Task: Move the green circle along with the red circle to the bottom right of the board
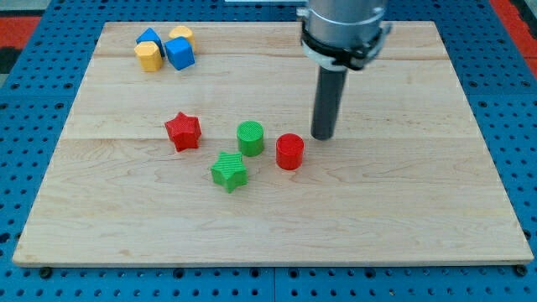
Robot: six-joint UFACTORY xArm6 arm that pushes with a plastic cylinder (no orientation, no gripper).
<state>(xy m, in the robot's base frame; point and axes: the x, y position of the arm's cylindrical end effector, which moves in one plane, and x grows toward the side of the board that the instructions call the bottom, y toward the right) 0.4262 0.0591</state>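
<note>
No claw is fitted to this arm, so there is nothing to be open or closed and nothing is held; it ends in a straight dark rod, and my tip (323,136) rests on the bench (403,210) just to the upper right of the red circle (289,151), close to it, though I cannot tell whether the two touch.

Nearest the view's bottom among the blocks is the green star (229,170), sitting a little left of centre. Just above it and to its right stands the green circle (250,137), with the red circle beside that on the right; a narrow gap shows between the two circles. Both circles sit near the middle of the board, well apart from its bottom right corner. The red star (183,131) lies left of the green circle, apart from it.

Farther back, near the top left corner, four small blocks huddle together: a yellow block (148,57) at the left front, a blue block (179,53) to its right, another blue block (148,36) behind, and another yellow block (181,34) behind that right-hand blue one. Their shapes are hard to make out
</note>
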